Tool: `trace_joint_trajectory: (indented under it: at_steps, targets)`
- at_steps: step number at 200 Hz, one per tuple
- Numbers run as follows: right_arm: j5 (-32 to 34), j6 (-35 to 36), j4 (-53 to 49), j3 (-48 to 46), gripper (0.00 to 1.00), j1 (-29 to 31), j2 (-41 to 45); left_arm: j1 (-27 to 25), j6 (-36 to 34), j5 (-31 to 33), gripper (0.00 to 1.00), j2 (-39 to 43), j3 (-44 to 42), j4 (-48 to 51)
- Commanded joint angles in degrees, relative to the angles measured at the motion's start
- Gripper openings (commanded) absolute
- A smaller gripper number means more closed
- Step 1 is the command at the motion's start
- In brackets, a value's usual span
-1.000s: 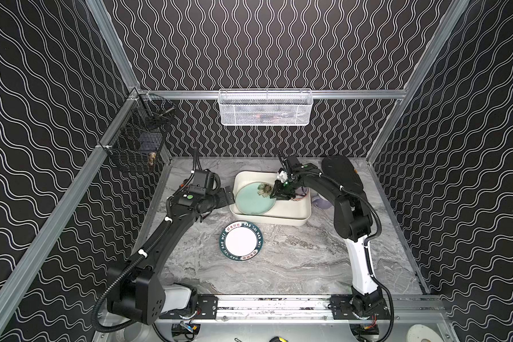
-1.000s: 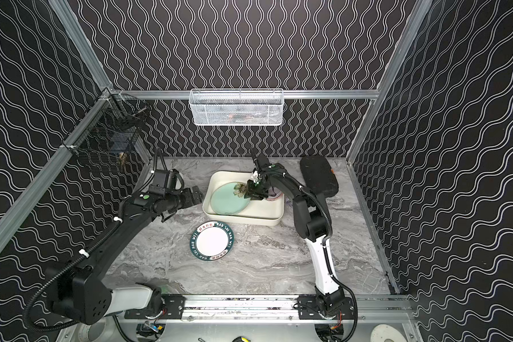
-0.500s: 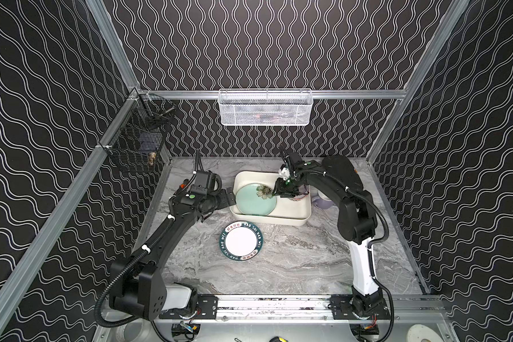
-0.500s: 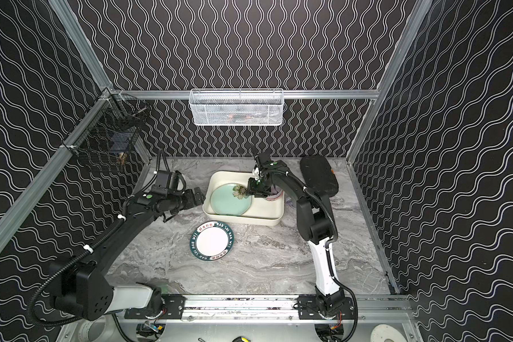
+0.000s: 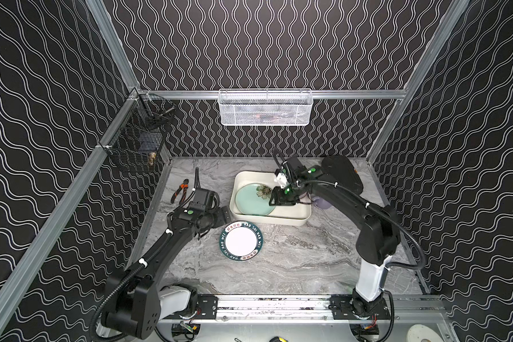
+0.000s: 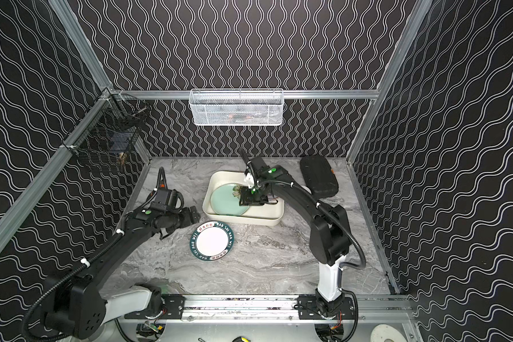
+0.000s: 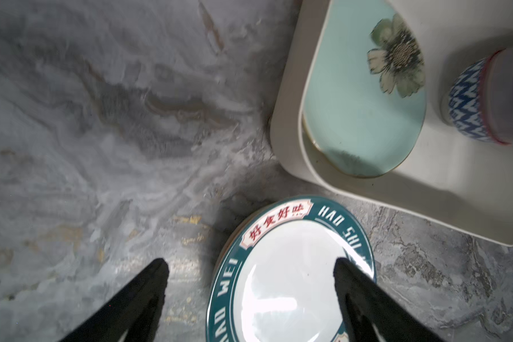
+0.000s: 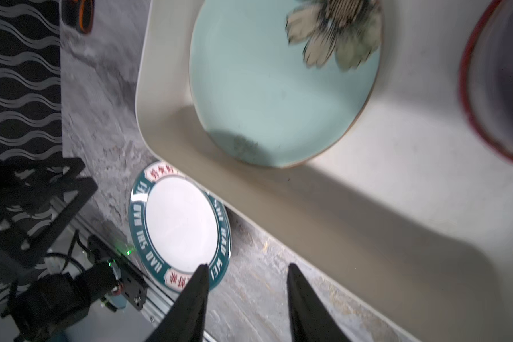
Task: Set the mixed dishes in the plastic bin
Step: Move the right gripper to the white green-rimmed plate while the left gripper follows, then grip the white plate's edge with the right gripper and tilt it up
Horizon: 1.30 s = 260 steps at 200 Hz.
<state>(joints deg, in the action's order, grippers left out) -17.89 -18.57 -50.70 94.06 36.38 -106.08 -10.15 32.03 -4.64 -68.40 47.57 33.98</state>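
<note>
Left end effector (image 5: 225, 213) is released: fingers (image 7: 145, 296) spread wide, nothing between them. It hangs low just off the plastic bin's (image 5: 279, 219) near-left corner, over the far-left rim of the green-rimmed plate (image 5: 241, 242). Wrist view puts one finger over the plate's rim, the other over bare surface (image 5: 302, 260). Contact with the plate: can't tell. Right end effector (image 8: 246, 268) is also released, narrower gap, nothing in it. It sits over the middle of the bin, by the right edge of the mint plate (image 5: 253, 200).

Dishes:
- Mint plate, flower print, lies inside the bin in the left half, close to the left wall.
- Bowl (image 7: 468, 100), blue-white zigzag outside and red rim, stands in the bin just right of the mint plate. It is mostly hidden under my right arm in both top views.
- Green-rimmed plate, white centre, lettering round the rim, lies flat on the surface outside the bin, just beside its near wall.
- Lavender piece (image 5: 321, 203) shows just past the bin's right wall, mostly hidden by my arm. Can't tell what it is.

Further out: black hard case (image 5: 341, 174) at the back right, pliers (image 5: 179, 192) with orange-black handles at the back left. White mesh basket (image 5: 264, 108) hangs on the back rail, black wire basket (image 5: 135, 142) on the left rail.
</note>
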Motion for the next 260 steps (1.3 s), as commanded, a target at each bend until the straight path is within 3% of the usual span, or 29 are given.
trace_joint_trajectory:
  at_steps: [1, 32, 54, 125, 260]
  targets:
    - [-0.87, -2.04, 2.45, -6.35, 0.39, 2.45, 3.66, -0.09, 3.10, 0.10, 0.87, 2.32, -2.80, 1.50]
    - [-5.17, -5.64, 8.88, -15.34, 0.35, 5.30, 6.27, -0.44, 4.75, -0.87, 0.83, 4.43, -6.23, 2.78]
    - [-7.98, -8.09, 15.08, -20.06, 0.35, 6.26, 6.63, -3.48, 6.29, 1.22, 0.79, 5.67, -6.31, 3.57]
    - [-13.29, -14.60, 28.52, -25.05, 0.32, 6.75, 2.09, -8.27, 8.75, 1.00, 0.69, 3.97, -8.35, 2.86]
    - [-8.92, -15.32, 28.55, -27.18, 0.31, 8.41, 1.45, -10.94, 9.18, 1.91, 0.61, 3.30, -8.45, 2.67]
